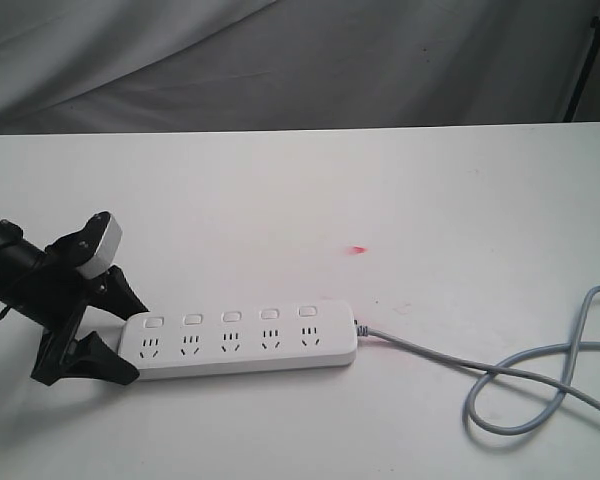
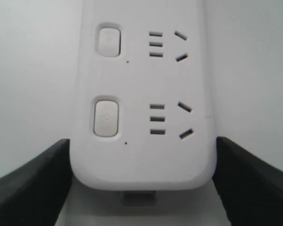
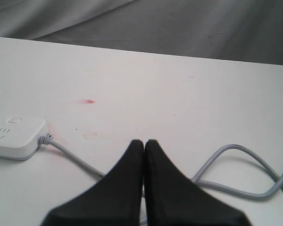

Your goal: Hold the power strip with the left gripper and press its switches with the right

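The white power strip (image 1: 242, 356) lies along the near part of the white table (image 1: 310, 190), its five switches (image 1: 230, 316) in a row above the sockets. My left gripper (image 1: 140, 342) grips the strip's left end, one black finger against each long side. In the left wrist view the fingers (image 2: 37, 183) press the rounded end of the strip (image 2: 141, 160), below two switches (image 2: 106, 117). My right gripper (image 3: 144, 141) is shut and empty, hovering over the grey cord (image 3: 240, 150) to the right of the strip's cord end (image 3: 14, 136). It is out of the exterior view.
The grey cord (image 1: 520, 380) loops over the table's right front area. A small red mark (image 1: 357, 249) sits behind the strip. Grey cloth (image 1: 280, 60) hangs behind the table's far edge, with a black stand (image 1: 590, 60) at the back right.
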Controlling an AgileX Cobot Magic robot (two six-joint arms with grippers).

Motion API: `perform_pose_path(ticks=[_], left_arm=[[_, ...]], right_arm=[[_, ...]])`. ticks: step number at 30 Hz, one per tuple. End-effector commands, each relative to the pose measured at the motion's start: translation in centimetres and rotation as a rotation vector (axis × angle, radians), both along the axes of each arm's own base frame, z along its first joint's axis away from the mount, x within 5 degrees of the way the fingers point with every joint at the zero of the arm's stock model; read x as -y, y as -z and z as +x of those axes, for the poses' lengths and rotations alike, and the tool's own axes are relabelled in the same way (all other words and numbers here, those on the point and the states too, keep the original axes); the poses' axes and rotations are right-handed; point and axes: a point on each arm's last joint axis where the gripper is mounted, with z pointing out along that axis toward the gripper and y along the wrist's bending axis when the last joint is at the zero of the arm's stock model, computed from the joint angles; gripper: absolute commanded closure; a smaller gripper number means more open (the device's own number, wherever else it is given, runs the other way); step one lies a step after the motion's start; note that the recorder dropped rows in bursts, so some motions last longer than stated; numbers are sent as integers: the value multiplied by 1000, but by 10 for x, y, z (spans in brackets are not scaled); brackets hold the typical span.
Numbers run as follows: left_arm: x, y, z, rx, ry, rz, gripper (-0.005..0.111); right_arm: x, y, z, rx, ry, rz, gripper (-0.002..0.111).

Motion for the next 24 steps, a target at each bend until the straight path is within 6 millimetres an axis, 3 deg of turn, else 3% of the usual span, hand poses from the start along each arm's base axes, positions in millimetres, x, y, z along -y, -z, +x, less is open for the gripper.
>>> perform_pose_path(ticks=[1,3,9,17,20,24], left_arm=[[2,0,0,-14,-2,-16,10],[3,0,0,-24,-7,-20,5],[5,-10,-3,-40,8,-51,5],[6,-68,-8,95,11,-69,6],[6,-96,-13,164,-14,-64,19],[7,-129,-23,207,-86,-63,64]], right_arm=[[1,1,0,3,7,-5,108],[1,1,0,3,7,-5,108],[1,1,0,3,7,-5,108],[1,1,0,3,7,-5,108],[1,1,0,3,7,-5,108],[1,1,0,3,7,-5,108]])
